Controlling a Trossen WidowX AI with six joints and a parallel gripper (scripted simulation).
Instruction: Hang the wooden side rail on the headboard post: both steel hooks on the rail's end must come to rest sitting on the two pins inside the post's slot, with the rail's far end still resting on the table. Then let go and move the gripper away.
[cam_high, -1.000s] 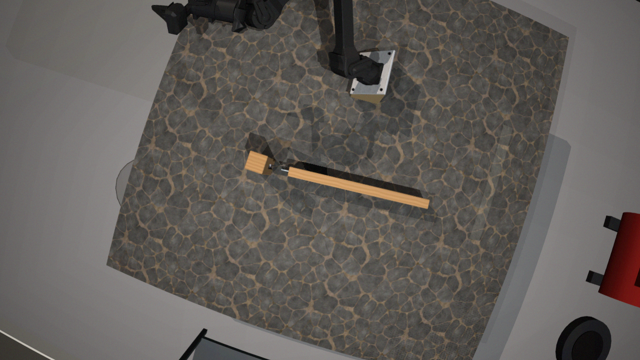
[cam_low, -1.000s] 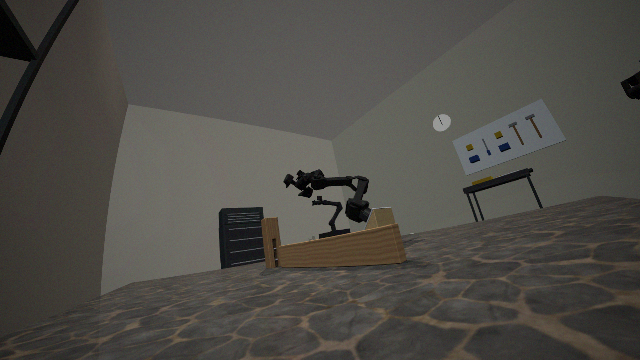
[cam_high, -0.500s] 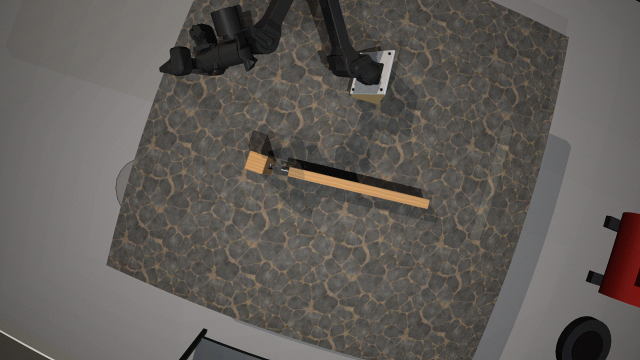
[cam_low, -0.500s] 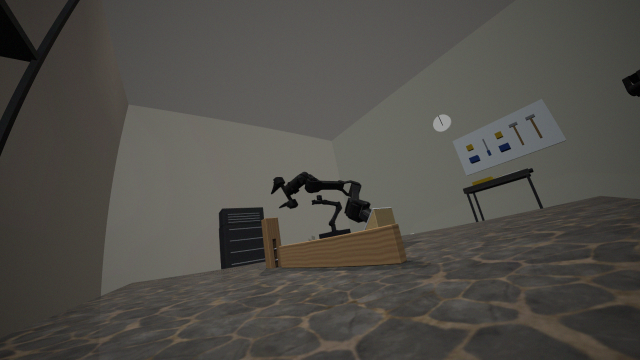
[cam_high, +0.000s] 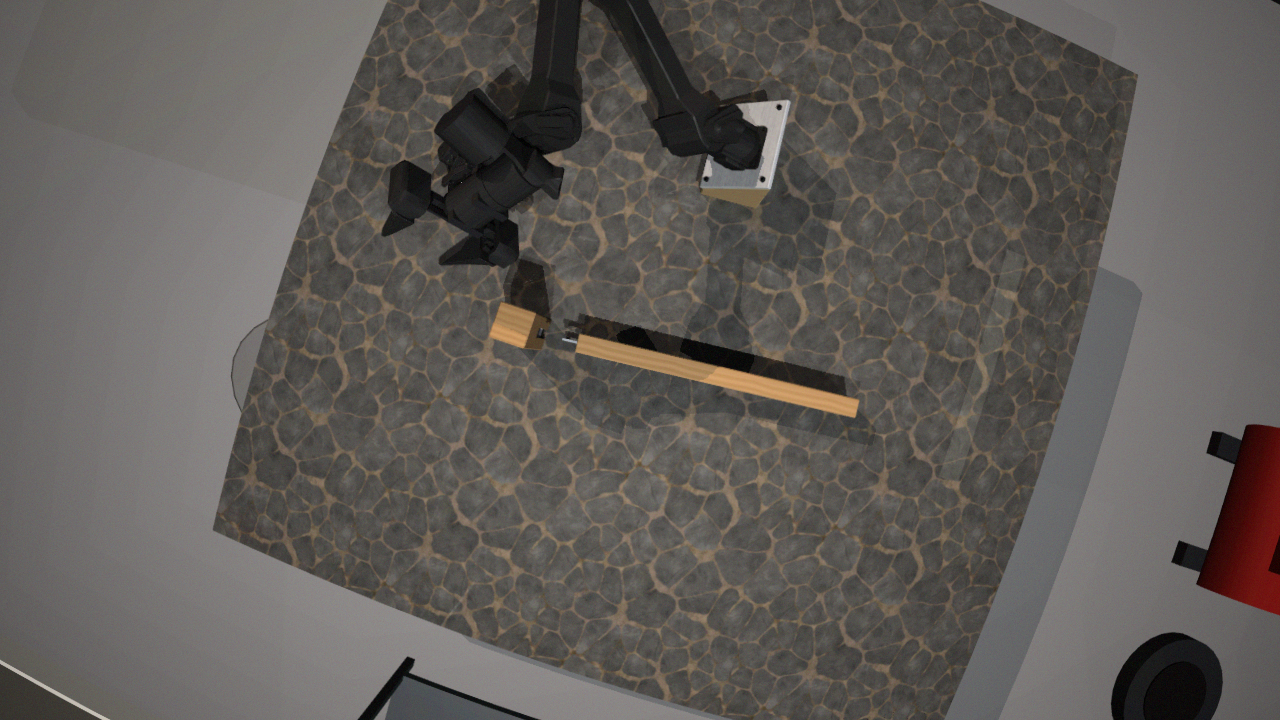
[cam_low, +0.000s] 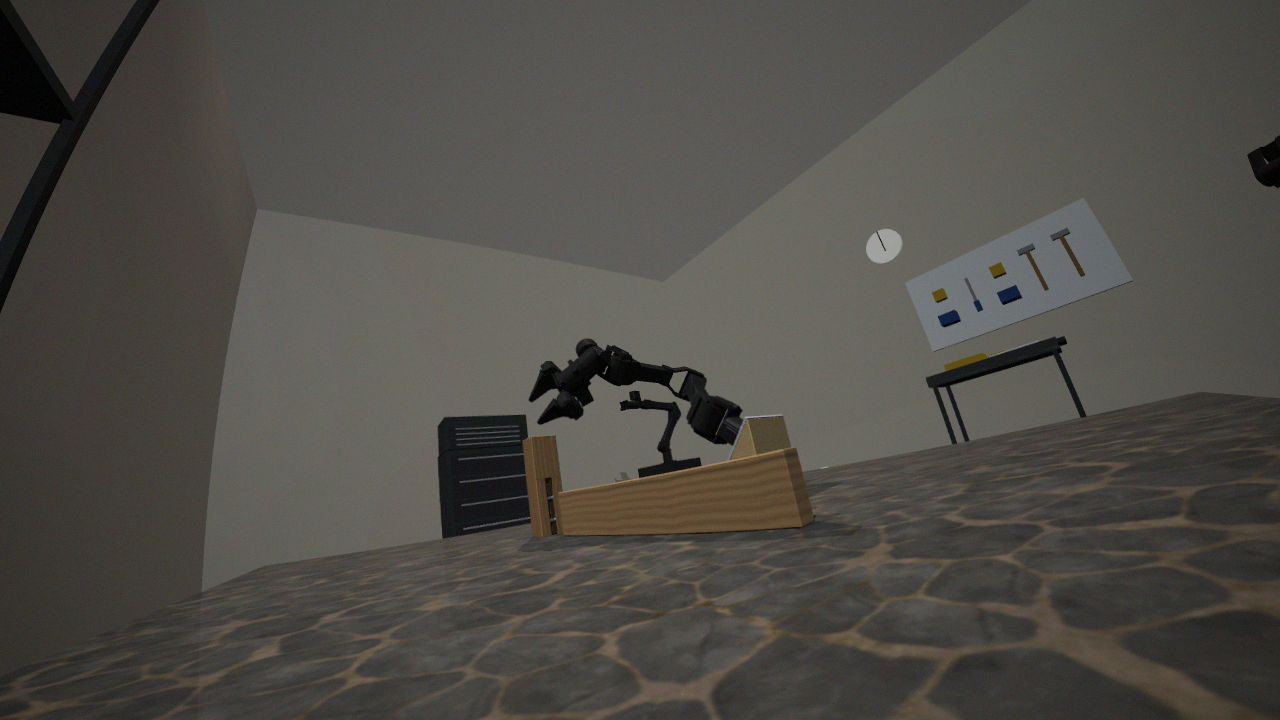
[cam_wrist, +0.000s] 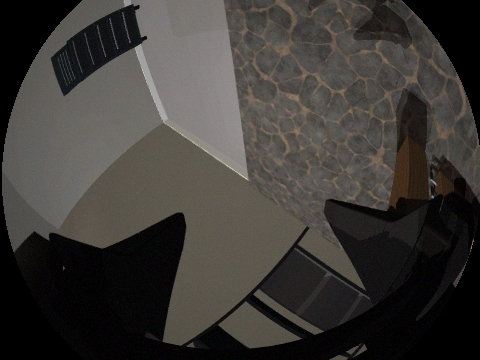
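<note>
The wooden headboard post (cam_high: 515, 324) (cam_low: 539, 484) stands upright on the stone-patterned table (cam_high: 626, 537). The long wooden side rail (cam_high: 716, 373) (cam_low: 680, 503) lies on the table, running away from the post. Its steel hooks (cam_high: 558, 339) sit in the gap at the post's slot; I cannot tell whether they rest on the pins. My gripper (cam_high: 414, 248) (cam_low: 540, 403) (cam_wrist: 258, 215) is open and empty. It hangs in the air above and beside the post, clear of the rail. The wrist view shows the post (cam_wrist: 410, 167) dimly at the right edge.
My arm's base sits on a metal-topped block (cam_high: 748, 170) behind the rail. Off the table are a red cart (cam_high: 1248, 514) and a black wheel (cam_high: 1168, 682). The exterior view shows a black drawer cabinet (cam_low: 483, 474), another small arm (cam_low: 662, 431) and a side table (cam_low: 1002, 368).
</note>
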